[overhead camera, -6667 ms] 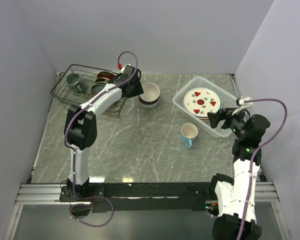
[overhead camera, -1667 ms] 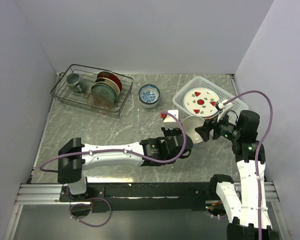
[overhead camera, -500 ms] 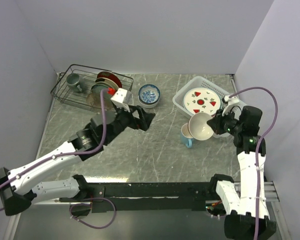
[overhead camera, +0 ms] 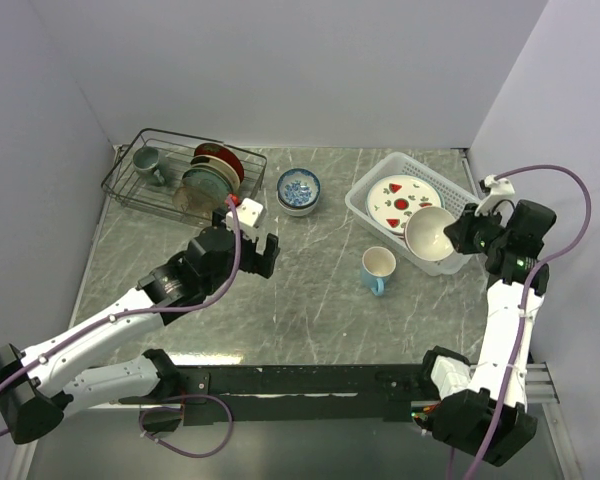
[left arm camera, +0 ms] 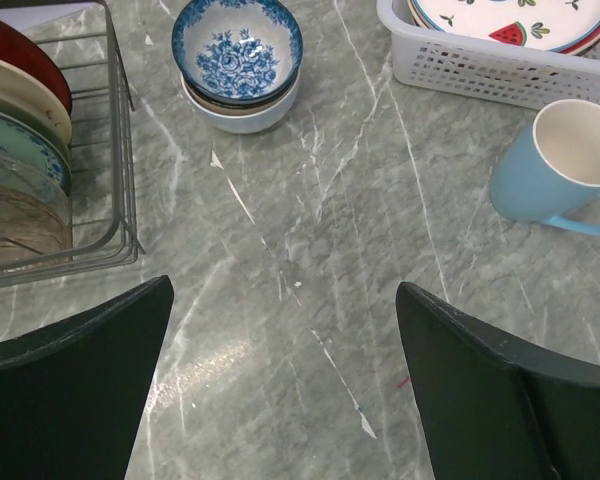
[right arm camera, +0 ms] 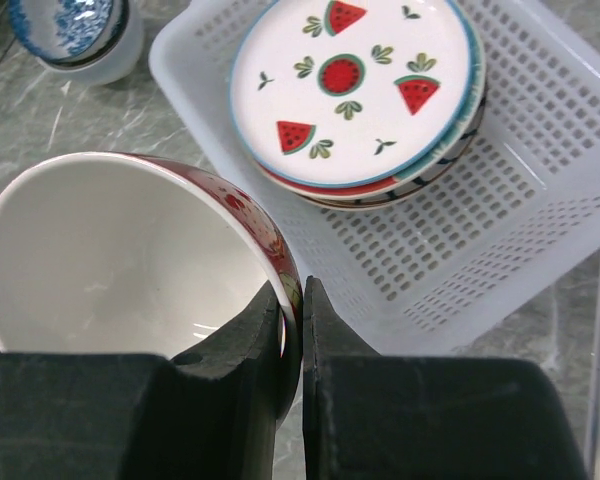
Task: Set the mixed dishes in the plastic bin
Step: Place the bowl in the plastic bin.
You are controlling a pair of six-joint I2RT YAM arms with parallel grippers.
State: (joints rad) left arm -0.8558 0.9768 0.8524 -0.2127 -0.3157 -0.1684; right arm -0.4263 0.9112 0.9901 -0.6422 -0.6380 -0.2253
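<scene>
The right fingers point(right arm camera: 235, 345) are closed almost fully, pinching the rim of a cream bowl point(right arm camera: 120, 260) with a red-patterned outside: one finger lies inside the wall, the other outside. The bowl hangs tilted, its opening turned up and away from the wrist, at the near edge of the plastic bin point(right arm camera: 500, 230), just beside the stack of plates there. Whether it touches the bin cannot be told. On top of that stack lies a white plate with watermelon marks point(right arm camera: 355, 85). Behind the fingers the right wrist sits high over the table's right edge, pointing left towards the bin, and the right arm point(overhead camera: 505, 320) reaches forward along the table's right side from its base.

The left fingers point(left arm camera: 80, 390) stand wide apart with nothing between them, above bare table point(left arm camera: 310, 230) and aimed down and towards the far right. Ahead of them a blue-patterned bowl point(left arm camera: 238, 50) sits nested in a white bowl point(left arm camera: 245, 110), a light blue mug point(left arm camera: 565, 165) stands upright just outside the bin, and a black wire rack point(left arm camera: 115, 150) holds upright plates at the left. The left arm point(overhead camera: 110, 325) stretches low from the near-left corner, bending at the elbow, its wrist over the table's left-middle.
</scene>
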